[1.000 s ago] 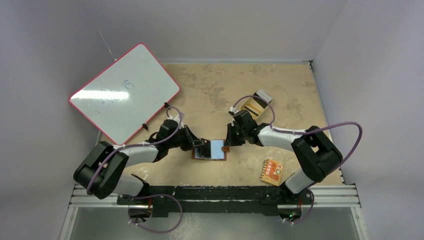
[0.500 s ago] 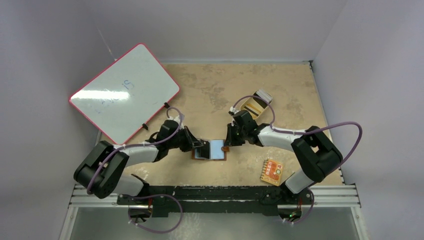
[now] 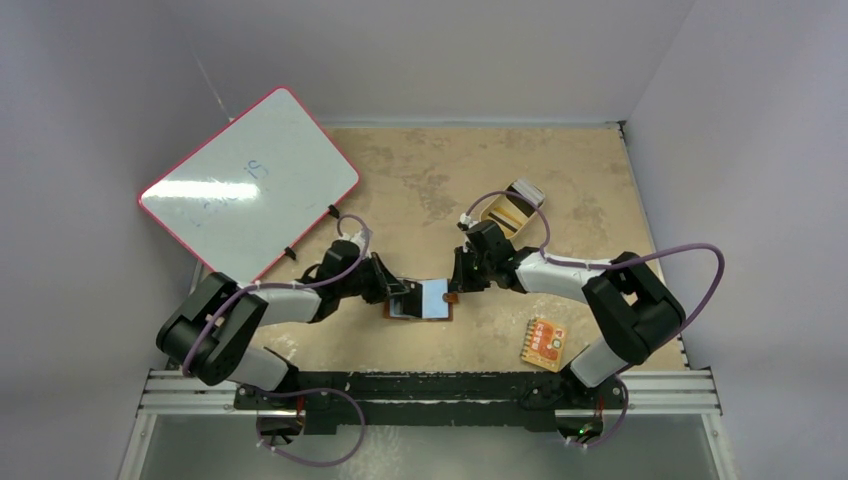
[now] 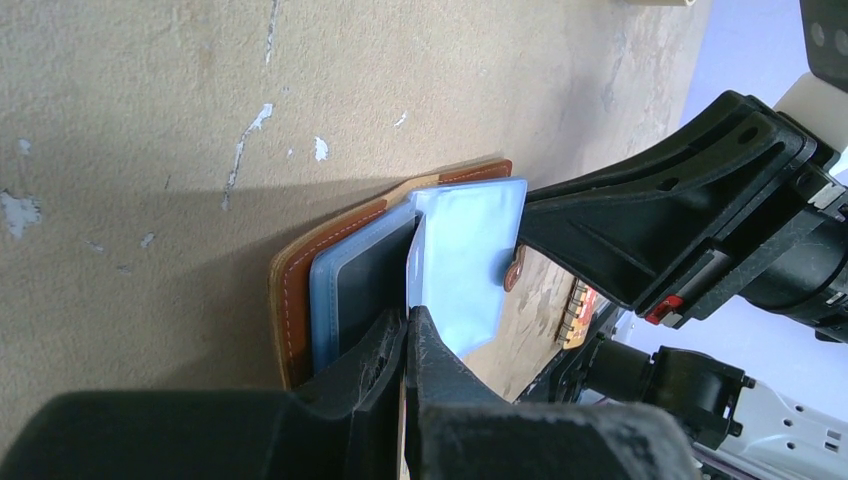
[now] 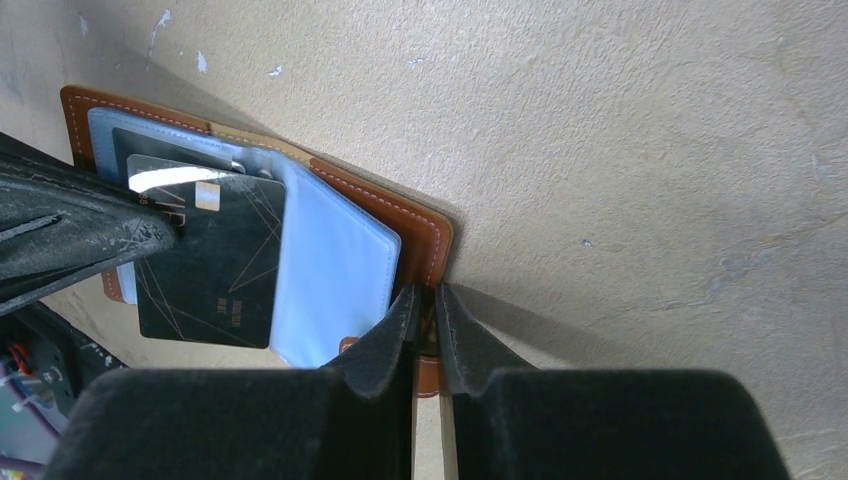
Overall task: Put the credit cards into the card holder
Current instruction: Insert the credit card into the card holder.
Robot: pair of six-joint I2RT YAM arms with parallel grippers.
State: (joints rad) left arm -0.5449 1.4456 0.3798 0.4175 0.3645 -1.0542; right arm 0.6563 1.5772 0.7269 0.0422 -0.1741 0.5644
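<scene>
The brown card holder [image 3: 440, 312] lies open at the table's near middle, with its bluish clear pockets [image 5: 330, 270] showing. My left gripper [image 4: 410, 318] is shut on a black credit card [image 5: 210, 260], holding it by its left edge. The card lies over the wallet with its far edge at a clear pocket leaf [image 4: 470, 260]. Another dark card [image 4: 365, 290] sits in the left pocket. My right gripper [image 5: 427, 295] is shut on the card holder's brown edge by the snap tab, at the wallet's right side [image 3: 456, 293].
A pink-rimmed whiteboard [image 3: 250, 185] leans at the back left. A tan dish [image 3: 510, 212] with small items stands behind the right arm. An orange-red spiral notebook [image 3: 543, 343] lies near the front right edge.
The left arm has shifted slightly toward the wallet with the card. The clear leaf stands a little more upright. The right gripper has stayed on the wallet's edge.
</scene>
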